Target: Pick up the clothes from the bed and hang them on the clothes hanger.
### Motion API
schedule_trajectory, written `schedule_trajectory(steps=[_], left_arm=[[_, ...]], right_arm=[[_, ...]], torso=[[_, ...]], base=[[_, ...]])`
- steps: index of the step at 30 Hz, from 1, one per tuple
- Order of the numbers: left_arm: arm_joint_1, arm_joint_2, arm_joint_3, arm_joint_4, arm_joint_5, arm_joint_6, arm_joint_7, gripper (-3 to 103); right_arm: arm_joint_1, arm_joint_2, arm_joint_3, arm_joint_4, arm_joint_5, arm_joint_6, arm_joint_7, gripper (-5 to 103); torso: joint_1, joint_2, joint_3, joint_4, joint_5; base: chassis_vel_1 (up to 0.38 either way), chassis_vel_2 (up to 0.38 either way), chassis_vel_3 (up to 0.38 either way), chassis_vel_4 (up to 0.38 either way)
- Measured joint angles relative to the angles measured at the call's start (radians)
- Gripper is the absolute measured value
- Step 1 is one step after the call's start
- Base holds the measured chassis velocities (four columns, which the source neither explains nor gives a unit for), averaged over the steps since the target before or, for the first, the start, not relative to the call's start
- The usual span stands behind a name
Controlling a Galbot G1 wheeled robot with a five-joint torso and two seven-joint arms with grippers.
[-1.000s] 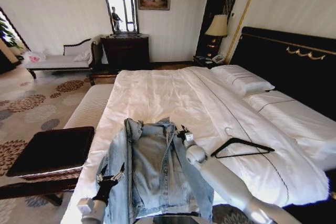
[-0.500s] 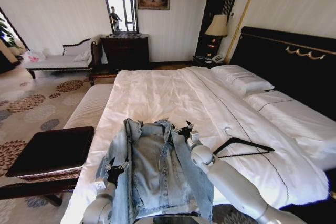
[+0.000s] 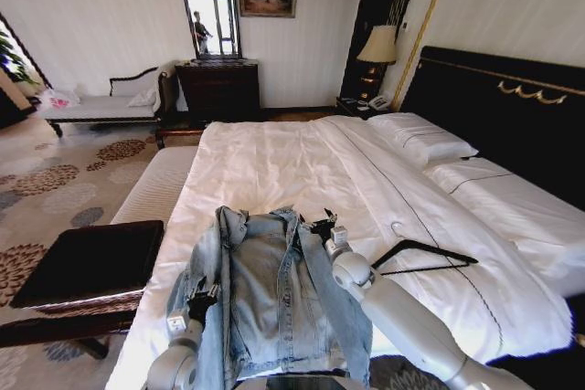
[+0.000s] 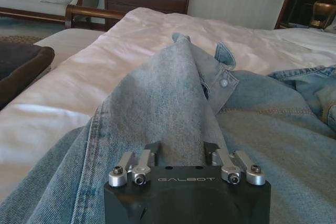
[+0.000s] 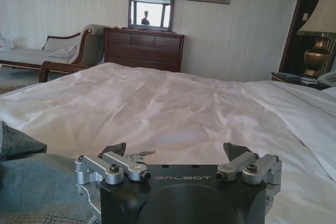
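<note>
The clothes (image 3: 270,294), a faded-blue denim jacket, lie spread near the front edge of the bed (image 3: 274,157), which has white sheets. My left gripper (image 3: 203,299) sits low on the jacket's left sleeve; in the left wrist view the left gripper (image 4: 182,148) is closing on a raised fold of the clothes (image 4: 168,93). My right gripper (image 3: 322,224) hovers at the jacket's collar side. In its own view the right gripper (image 5: 176,150) stands wide open over the sheet, with the clothes (image 5: 31,182) off to one side. The clothes hanger (image 3: 422,258), thin and black, lies flat on the bed right of the jacket.
A dark cushioned stool (image 3: 91,258) and a white bench (image 3: 157,187) stand along the bed's left side. Pillows (image 3: 420,142) and the black headboard (image 3: 512,98) are at the right. A dresser (image 3: 219,89), chaise (image 3: 110,102) and lamp (image 3: 379,43) line the far wall.
The left gripper has slid forward along the sleeve and settled on the fold. The right gripper has risen and opened fully beside the collar. The jacket and hanger lie where they were.
</note>
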Motion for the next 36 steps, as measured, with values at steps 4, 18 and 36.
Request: schedule_trajectory(steps=[4, 18, 36], left_arm=[[0.009, 0.0, -0.012, -0.005, -0.008, -0.006, 0.0, 30], [0.072, 0.038, -0.172, -0.056, -0.13, -0.019, 0.014, 0], [-0.023, 0.077, -0.326, 0.064, -0.275, -0.008, 0.026, 0]], right_arm=[[-0.007, 0.006, -0.001, -0.002, -0.002, 0.0, 0.005, 100], [-0.037, 0.008, -0.001, 0.015, -0.01, -0.001, 0.01, 100], [-0.084, 0.013, -0.009, 0.04, -0.024, -0.005, 0.008, 100]], torso=[[0.0, 0.0, 0.0, 0.0, -0.0001], [0.0, 0.0, 0.0, -0.0003, -0.0002], [0.0, 0.0, 0.0, -0.0002, -0.0002]], base=[[0.0, 0.0, 0.0, 0.0], [0.0, 0.0, 0.0, 0.0], [0.0, 0.0, 0.0, 0.0]])
